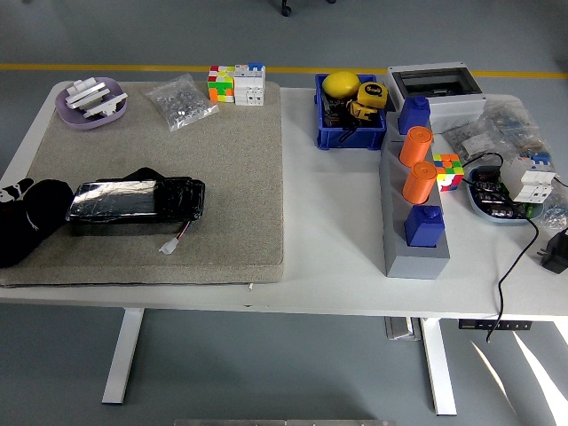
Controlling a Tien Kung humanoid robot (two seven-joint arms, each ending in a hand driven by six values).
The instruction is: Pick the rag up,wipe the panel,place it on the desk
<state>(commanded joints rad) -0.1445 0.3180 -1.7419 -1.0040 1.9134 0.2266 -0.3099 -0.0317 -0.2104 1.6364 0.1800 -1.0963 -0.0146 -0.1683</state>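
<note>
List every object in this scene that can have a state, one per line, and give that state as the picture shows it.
black rag: bunched on the mat's left edge, touching the panel's left end
panel: lying flat on the mat, wire trailing from it
left hand: at the left picture edge by the rag, grip unclear
blue bin: full, yellow items on top
grey box: open
orange cylinders: standing in the grey holder

glossy foil-wrapped panel (136, 205), matt black cloth rag (28, 226), rough felt-like mat (231, 160)
</note>
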